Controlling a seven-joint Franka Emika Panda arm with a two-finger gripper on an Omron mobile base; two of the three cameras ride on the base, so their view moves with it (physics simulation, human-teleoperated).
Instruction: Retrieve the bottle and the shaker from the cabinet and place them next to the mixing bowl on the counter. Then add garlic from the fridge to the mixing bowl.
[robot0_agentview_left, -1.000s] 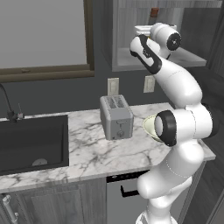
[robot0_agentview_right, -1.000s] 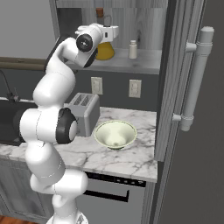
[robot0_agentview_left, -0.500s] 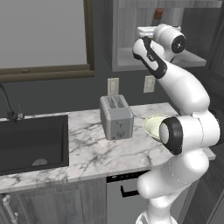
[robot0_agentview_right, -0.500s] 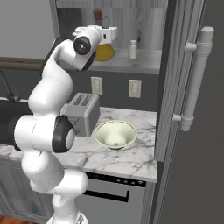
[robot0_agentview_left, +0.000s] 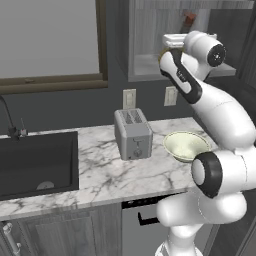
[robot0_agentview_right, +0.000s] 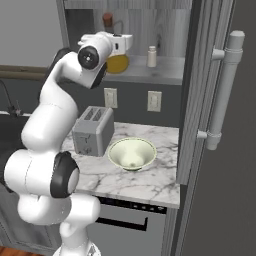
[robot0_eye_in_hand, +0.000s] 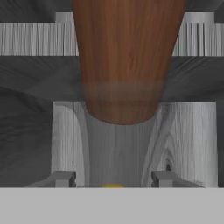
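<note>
The bottle (robot0_agentview_right: 118, 63), an amber flask with a reddish-brown stopper (robot0_eye_in_hand: 122, 61), is held tilted in the cabinet. My gripper (robot0_eye_in_hand: 113, 179) reaches into the cabinet and is shut on the bottle's glass neck, one fingertip (robot0_eye_in_hand: 64, 178) on each side. From the right base view the hand and gripper (robot0_agentview_right: 120, 47) cover the neck just above the amber body. The shaker (robot0_agentview_right: 152, 56) stands to the right on the cabinet shelf. The cream-green mixing bowl (robot0_agentview_right: 132, 152) sits on the marble counter (robot0_agentview_left: 100, 175) below. The garlic is out of view.
A silver toaster (robot0_agentview_left: 132, 134) stands left of the bowl under two wall sockets. The black sink (robot0_agentview_left: 35, 165) lies at the counter's left end. The fridge door with its thick handle (robot0_agentview_right: 225, 90) rises close on the right of the counter.
The wrist has shifted slightly rightward in the left base view and the upper arm has swung with it. The bottle has shifted slightly in the cabinet.
</note>
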